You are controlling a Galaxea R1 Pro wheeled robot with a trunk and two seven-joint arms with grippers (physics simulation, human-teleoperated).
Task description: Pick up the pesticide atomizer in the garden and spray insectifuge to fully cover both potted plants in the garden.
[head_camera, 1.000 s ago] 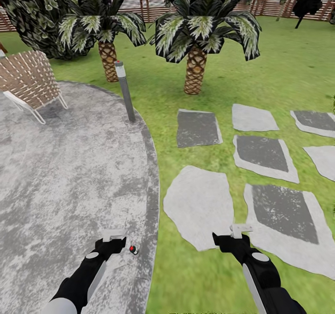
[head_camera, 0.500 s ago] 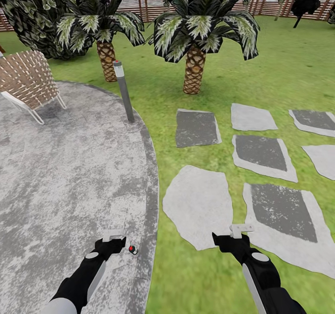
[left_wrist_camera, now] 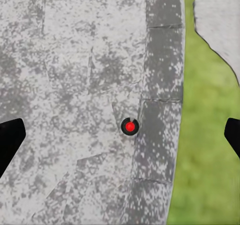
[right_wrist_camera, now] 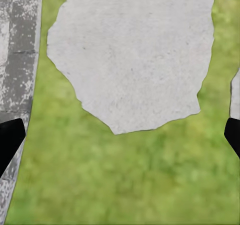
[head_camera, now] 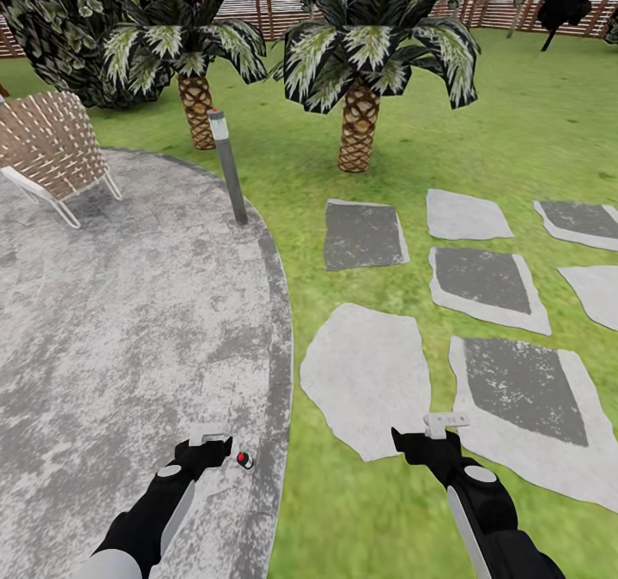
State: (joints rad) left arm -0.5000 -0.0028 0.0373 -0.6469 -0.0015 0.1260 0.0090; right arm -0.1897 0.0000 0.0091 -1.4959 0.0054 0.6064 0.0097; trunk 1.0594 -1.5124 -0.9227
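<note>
Stretching ahead, the garden lawn (head_camera: 515, 116) carries grey stepping stones (head_camera: 367, 379) and two palms (head_camera: 360, 56) beside a paved patio (head_camera: 129, 304), while the left end effector (head_camera: 210, 434) and right end effector (head_camera: 445, 425) hover empty, fingers spread wide.

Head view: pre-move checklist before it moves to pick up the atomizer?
1. Left gripper free of load: ok, fingers wide apart in the left wrist view, nothing between.
2. Right gripper free of load: ok, open over the lawn.
3. Atomizer located: ok, small black bottle with a red top on the patio by the left gripper.
4. Potted plants located: not ok, just two palms ahead.
5. Path onto the stepping stones: ok, flat.
6. Bollard light and lattice chair off the route: ok, both on the left.
</note>
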